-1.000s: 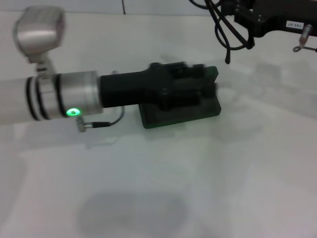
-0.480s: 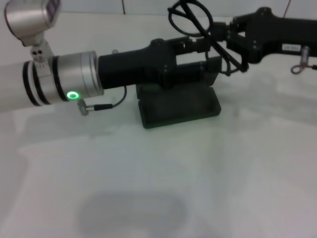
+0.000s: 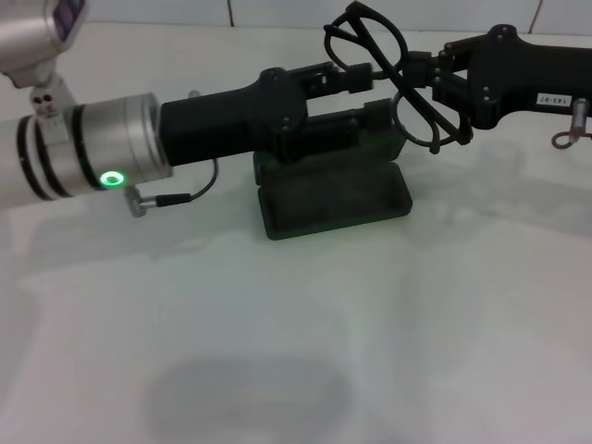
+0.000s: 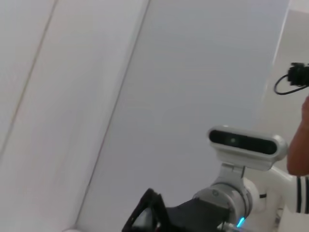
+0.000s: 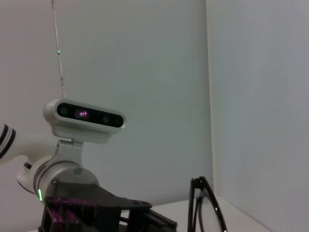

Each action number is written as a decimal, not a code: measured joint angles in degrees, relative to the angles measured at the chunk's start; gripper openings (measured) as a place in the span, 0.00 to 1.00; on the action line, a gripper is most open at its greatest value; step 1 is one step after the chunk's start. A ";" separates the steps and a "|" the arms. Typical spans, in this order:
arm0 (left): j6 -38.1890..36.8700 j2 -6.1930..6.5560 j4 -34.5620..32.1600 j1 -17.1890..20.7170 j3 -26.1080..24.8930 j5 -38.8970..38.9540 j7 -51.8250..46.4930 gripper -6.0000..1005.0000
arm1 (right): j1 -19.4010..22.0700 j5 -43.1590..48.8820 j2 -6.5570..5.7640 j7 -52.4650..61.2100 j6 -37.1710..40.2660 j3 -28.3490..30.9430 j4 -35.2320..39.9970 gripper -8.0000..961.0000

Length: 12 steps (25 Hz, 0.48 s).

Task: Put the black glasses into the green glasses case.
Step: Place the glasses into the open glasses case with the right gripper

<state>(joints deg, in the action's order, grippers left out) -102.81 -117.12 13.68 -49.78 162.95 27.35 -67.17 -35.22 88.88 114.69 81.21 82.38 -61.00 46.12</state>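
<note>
Black glasses [image 3: 393, 79] held up, between both grippers, green glasses case [image 3: 335, 194] open

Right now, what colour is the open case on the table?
Dark green, with a dark lining; the green glasses case shows best in the head view.

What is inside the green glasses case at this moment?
The green glasses case lies open; the visible front part shows only dark lining. The black glasses hang above it at the right tool. The left tool covers the rear part.
</note>
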 joint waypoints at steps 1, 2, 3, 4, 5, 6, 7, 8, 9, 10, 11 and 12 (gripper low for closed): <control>0.00 0.17 0.35 0.51 0.00 0.01 0.04 0.69 | 0.04 0.00 0.00 -0.95 -0.25 0.00 0.00 0.05; -0.01 0.24 0.65 0.87 0.00 0.01 0.08 0.69 | 0.07 0.05 0.01 -2.25 -0.43 -0.13 0.00 0.05; 0.01 0.28 1.63 1.52 -0.02 0.44 0.41 0.69 | 0.09 0.27 0.06 -3.54 -0.62 -0.38 0.00 0.05; 0.07 0.31 2.65 2.22 -0.03 0.90 0.79 0.69 | 0.09 1.21 0.19 -4.83 -0.86 -0.79 0.24 0.05; 0.38 0.28 4.52 3.76 -0.10 2.85 1.63 0.69 | 0.07 2.59 0.37 -6.15 -1.19 -1.43 0.70 0.05; 0.65 0.25 5.53 4.98 -0.09 5.22 2.15 0.69 | -0.04 4.63 0.74 -7.45 -1.74 -2.88 1.68 0.05; 0.93 0.30 6.46 6.57 -0.08 7.45 2.51 0.69 | 0.06 6.28 0.93 -8.37 -3.28 -4.94 3.05 0.05; 1.12 0.52 6.99 8.10 -0.07 10.45 2.74 0.69 | 0.19 7.22 1.13 -8.95 -4.53 -6.77 4.06 0.05; 1.13 1.04 6.98 9.96 -0.04 13.81 2.76 0.69 | 0.74 7.93 1.19 -9.34 -7.42 -10.08 5.80 0.05; 1.04 1.42 6.88 10.84 -0.03 15.13 2.72 0.69 | 1.80 8.89 1.21 -9.62 -12.36 -15.41 8.52 0.05; 0.93 1.68 6.78 11.40 -0.03 16.22 2.62 0.69 | 2.64 9.70 1.22 -9.65 -16.53 -19.47 10.62 0.05; 0.85 1.91 6.73 11.95 -0.02 16.99 2.52 0.69 | 3.87 11.39 1.17 -9.62 -21.82 -24.55 13.74 0.05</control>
<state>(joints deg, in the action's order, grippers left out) -101.96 -115.21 20.41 -37.83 162.93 44.34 -64.66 -31.35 100.27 115.86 71.59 60.56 -85.55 59.86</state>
